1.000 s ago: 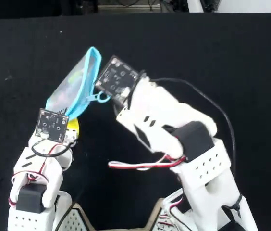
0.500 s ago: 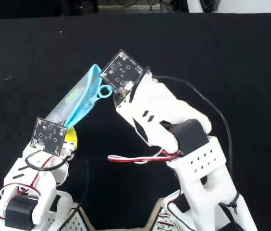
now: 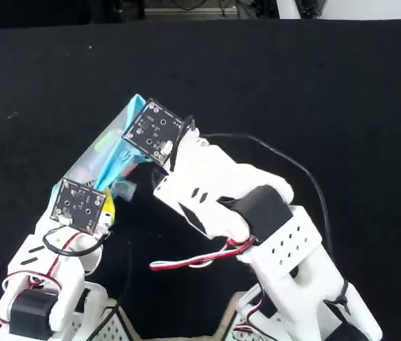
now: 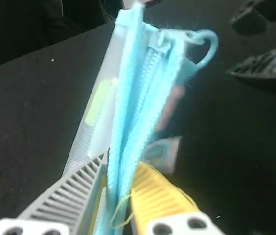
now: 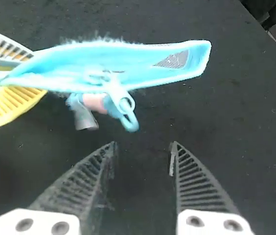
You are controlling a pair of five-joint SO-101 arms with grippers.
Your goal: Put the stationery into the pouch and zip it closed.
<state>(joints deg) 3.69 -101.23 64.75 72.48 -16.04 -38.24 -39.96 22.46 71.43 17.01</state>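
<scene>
Right pincer (image 5: 143,145) has swung down-left over the pouch (image 3: 108,149), partly open, pull ring (image 5: 127,111) hanging free. Your left pincer (image 4: 120,165) stays clamped on its end, centre-left of the high view. You'll likely need to regrasp.

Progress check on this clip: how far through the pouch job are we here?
Done: stationery seems inside, a yellow-green item showing through the pouch mesh. In hand: the left gripper is clamped on one pouch end. Left: the right gripper is open, short of the zipper pull, which sits partway along, so zipping looks unfinished.
</scene>
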